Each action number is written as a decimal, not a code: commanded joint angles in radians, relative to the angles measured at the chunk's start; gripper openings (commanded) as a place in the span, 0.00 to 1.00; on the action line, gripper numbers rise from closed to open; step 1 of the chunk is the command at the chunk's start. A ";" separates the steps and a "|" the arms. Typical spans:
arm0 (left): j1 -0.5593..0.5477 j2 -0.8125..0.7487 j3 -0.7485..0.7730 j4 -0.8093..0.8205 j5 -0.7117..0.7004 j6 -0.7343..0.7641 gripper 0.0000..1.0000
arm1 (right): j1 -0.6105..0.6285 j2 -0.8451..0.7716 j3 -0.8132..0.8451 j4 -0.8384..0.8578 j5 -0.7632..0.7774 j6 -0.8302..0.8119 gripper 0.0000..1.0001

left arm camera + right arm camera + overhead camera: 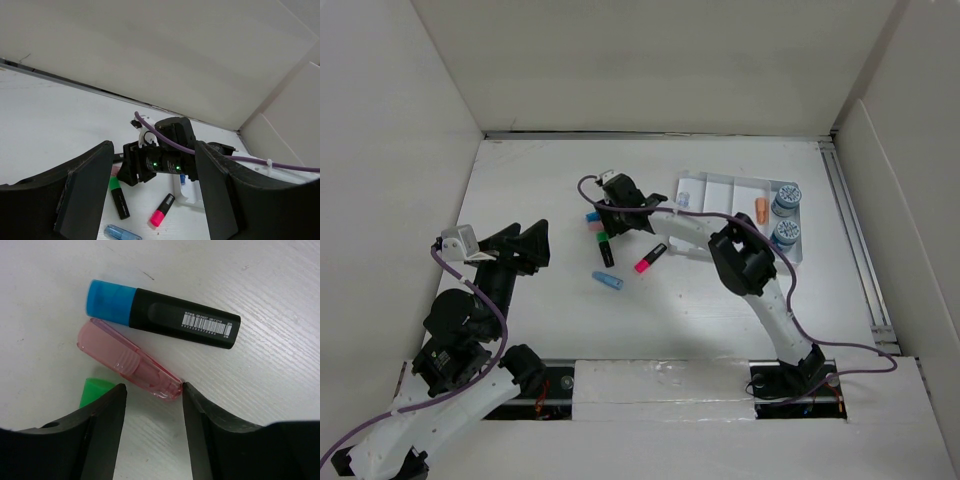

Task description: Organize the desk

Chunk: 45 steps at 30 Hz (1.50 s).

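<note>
Desk [280,390] lies just beneath the spread right fingers [100,430].

My left gripper [153,161] hangs over the desk [50,115], fingers [85,195] spread wide with nothing held. Beyond them the right arm [167,161] shows two green lights. Beside it lie a green-capped marker [119,196], a pink-capped marker [161,210] and a pale-blue marker [122,233].
</note>
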 commanded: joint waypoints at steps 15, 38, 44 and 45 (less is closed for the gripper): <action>0.002 0.002 -0.004 0.040 0.015 0.008 0.61 | 0.016 -0.067 -0.026 -0.062 0.066 -0.024 0.74; 0.002 -0.018 -0.006 0.043 0.013 0.008 0.61 | 0.016 0.173 0.367 -0.185 -0.117 -0.159 0.83; 0.002 -0.012 -0.004 0.046 0.013 0.009 0.61 | 0.036 0.190 0.385 -0.180 -0.138 -0.232 0.84; 0.002 -0.014 -0.004 0.045 0.013 0.009 0.61 | 0.036 0.191 0.390 -0.177 -0.144 -0.242 0.84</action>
